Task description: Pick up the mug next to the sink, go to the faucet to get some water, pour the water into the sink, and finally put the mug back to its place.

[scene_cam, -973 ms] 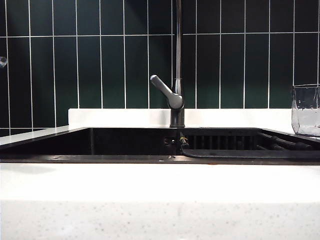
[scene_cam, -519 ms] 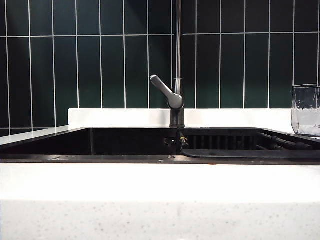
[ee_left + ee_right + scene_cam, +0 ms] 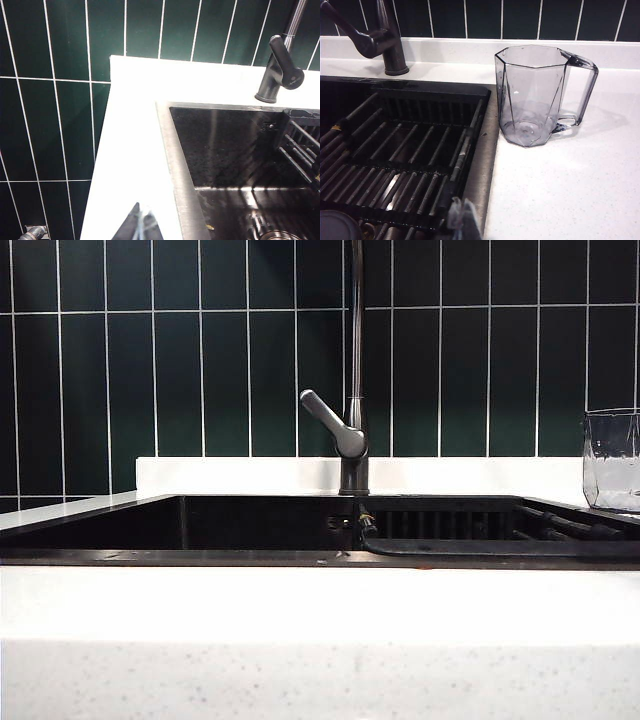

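While both grippers hang short of the work area, each shows only as a sliver at the frame edge of its own wrist view: the left gripper (image 3: 138, 222) over the white countertop (image 3: 135, 150) beside the sink's (image 3: 172, 145) outer corner, the right gripper (image 3: 461, 218) above the sink rim where the ribbed black rack (image 3: 395, 150) ends. Both pairs of jaws are together, with nothing between them. Neither gripper appears in the exterior view.

The mug (image 3: 535, 95) stands upright on the countertop just beside the sink's rim, well apart from the right gripper; its handle points away from the rack. In the exterior view it sits at about 3 o'clock, cut by the frame edge. The faucet (image 3: 352, 440) rises behind the sink at 12 o'clock, its grey lever (image 3: 325, 420) angled toward 10 o'clock. Dark green tiles (image 3: 200, 360) back the counter.

Nothing stands between the right gripper and the mug; bare countertop lies around the mug, and the open basin lies on the rack's far side from it.
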### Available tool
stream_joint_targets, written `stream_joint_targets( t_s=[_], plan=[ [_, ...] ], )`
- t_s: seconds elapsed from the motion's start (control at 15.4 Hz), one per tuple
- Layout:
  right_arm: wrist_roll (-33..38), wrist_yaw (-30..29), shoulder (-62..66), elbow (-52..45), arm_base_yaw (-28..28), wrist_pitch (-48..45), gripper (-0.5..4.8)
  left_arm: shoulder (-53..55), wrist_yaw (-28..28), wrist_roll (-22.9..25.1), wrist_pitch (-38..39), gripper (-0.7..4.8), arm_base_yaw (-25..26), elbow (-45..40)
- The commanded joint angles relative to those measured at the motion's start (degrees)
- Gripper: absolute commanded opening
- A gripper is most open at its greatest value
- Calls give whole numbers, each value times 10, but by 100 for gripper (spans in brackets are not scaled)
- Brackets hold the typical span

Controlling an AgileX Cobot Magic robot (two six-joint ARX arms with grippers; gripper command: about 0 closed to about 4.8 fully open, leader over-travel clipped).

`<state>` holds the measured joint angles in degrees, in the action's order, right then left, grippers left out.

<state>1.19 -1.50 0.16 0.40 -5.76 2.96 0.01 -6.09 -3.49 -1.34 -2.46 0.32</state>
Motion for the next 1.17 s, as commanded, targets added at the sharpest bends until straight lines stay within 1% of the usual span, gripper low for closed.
stream_joint_targets(
  t_s=[0.06,0.32,0.45,0.58,0.65,1.17],
  plan=[
    [0,1,0,-3,0,-5,-5,0,-3,0,-5,-4,2,1],
    [0,1,0,-3,3,-6,-5,0,-4,0,-5,-4,2,1],
    [0,3,0,-3,24,-5,-5,0,-4,0,-5,-4,2,1],
    [0,3,0,-3,62,-5,-5,0,-4,0,-5,-4,2,1],
    [0,3,0,-3,68,-5,-5,0,-3,0,-5,-4,2,1],
    [0,3,0,-3,66,-5,-5,0,-3,0,-5,-4,2,1]
  ],
)
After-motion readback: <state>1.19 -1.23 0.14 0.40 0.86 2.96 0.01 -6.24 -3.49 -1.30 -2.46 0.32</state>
